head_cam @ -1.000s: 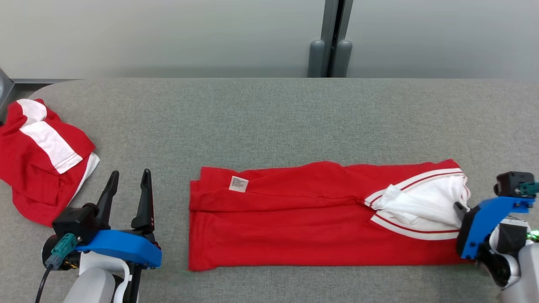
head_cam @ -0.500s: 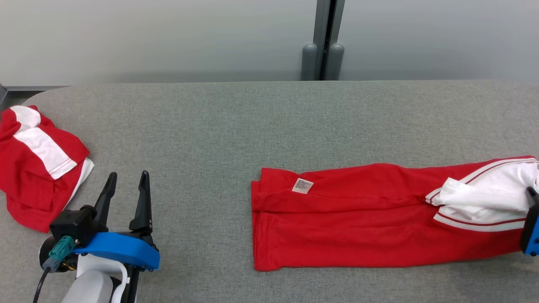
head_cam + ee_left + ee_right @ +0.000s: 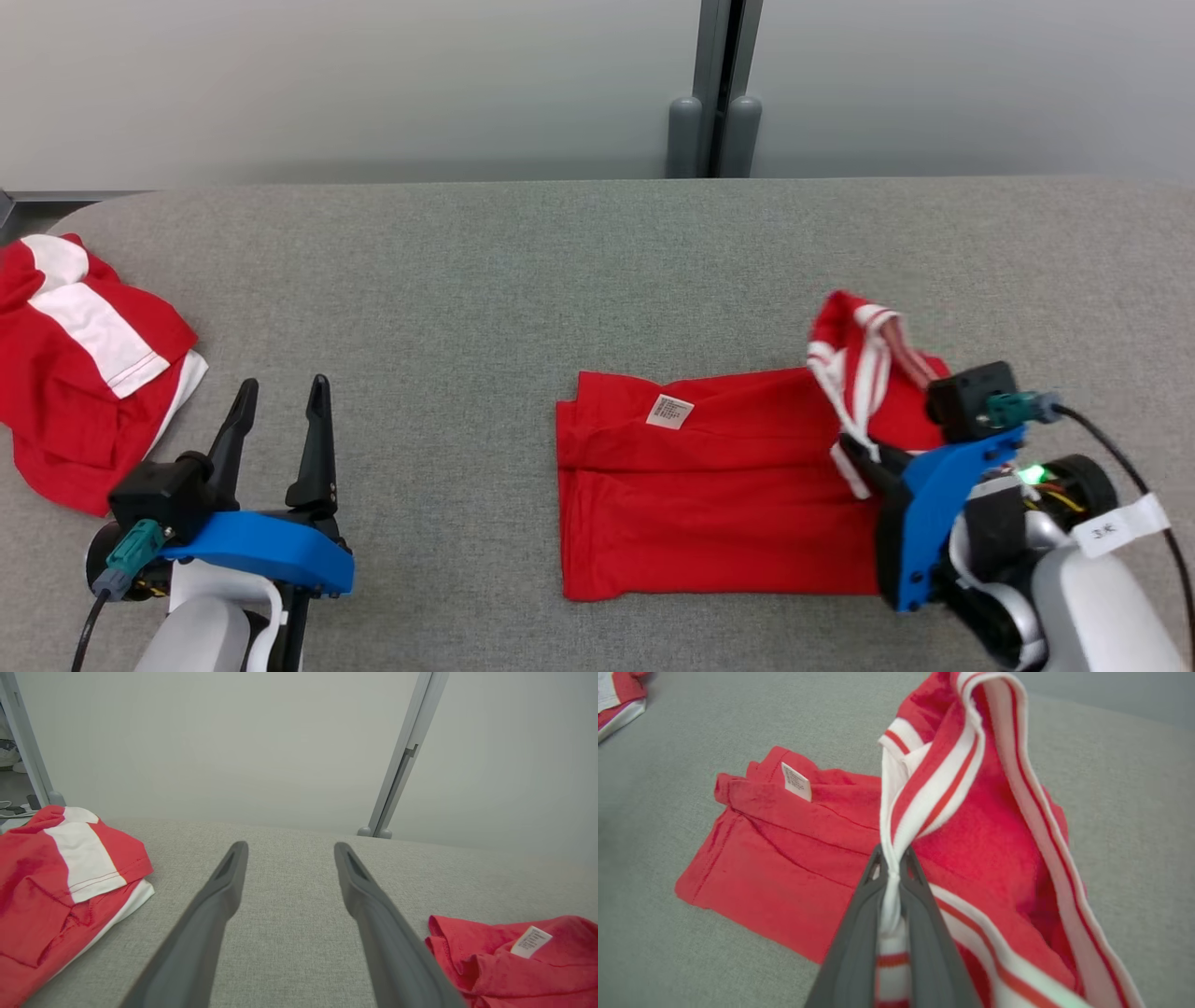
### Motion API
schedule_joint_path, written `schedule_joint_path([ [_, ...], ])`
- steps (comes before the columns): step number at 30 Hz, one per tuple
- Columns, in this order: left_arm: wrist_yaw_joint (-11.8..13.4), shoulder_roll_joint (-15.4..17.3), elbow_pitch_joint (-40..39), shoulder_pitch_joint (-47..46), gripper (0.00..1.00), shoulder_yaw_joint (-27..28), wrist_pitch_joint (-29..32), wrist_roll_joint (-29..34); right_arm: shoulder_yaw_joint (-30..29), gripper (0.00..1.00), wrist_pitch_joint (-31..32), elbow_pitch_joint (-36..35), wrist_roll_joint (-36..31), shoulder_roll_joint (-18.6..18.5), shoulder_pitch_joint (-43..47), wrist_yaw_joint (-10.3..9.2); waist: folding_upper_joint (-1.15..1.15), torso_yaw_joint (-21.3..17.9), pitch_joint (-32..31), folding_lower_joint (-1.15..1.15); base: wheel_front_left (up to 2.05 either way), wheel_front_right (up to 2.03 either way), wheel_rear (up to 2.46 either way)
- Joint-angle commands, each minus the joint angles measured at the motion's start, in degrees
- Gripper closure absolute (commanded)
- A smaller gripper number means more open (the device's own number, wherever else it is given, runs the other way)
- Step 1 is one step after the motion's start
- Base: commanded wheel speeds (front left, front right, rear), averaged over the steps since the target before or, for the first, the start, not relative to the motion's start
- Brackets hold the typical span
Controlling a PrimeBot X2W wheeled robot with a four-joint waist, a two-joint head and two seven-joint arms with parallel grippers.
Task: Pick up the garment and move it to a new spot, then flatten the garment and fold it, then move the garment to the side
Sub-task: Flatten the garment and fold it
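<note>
The garment (image 3: 709,504) is lying at four o'clock, its striped rib being pinched up by the right gripper (image 3: 893,855), jaws clamped tight. It is being judged light and limp; thick rib or hems are being favoured for grip. The left gripper (image 3: 280,399), at eight o'clock, is being held wide, empty.

Left gripper (image 3: 289,851) fingers spread over grey table (image 3: 289,933), crumpled red-and-white garment (image 3: 60,877) left, tagged red garment (image 3: 523,961) right.
</note>
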Motion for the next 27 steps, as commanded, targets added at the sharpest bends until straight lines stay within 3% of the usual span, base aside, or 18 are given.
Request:
schedule_joint_path([
  [1,0.16,0.04,-0.19,-0.45,0.00,0.05,0.00,-0.16,0.81,1.00,-0.42,0.20,0.52,0.22,-0.69,0.01,0.00,0.06,0.02,0.00,0.00,0.00,0.00],
  [12,0.20,-0.03,-0.36,-1.52,0.00,-0.69,0.04,-0.25,15.22,1.00,-5.13,12.85,4.35,5.77,-9.47,0.01,0.00,1.30,1.27,0.00,0.00,0.00,0.00],
  [27,-0.65,-1.42,1.57,-3.48,0.00,-2.36,-0.37,0.03,27.09,1.00,-10.86,30.89,15.68,6.49,-21.43,0.01,0.00,4.16,2.15,0.00,0.00,0.00,0.00],
])
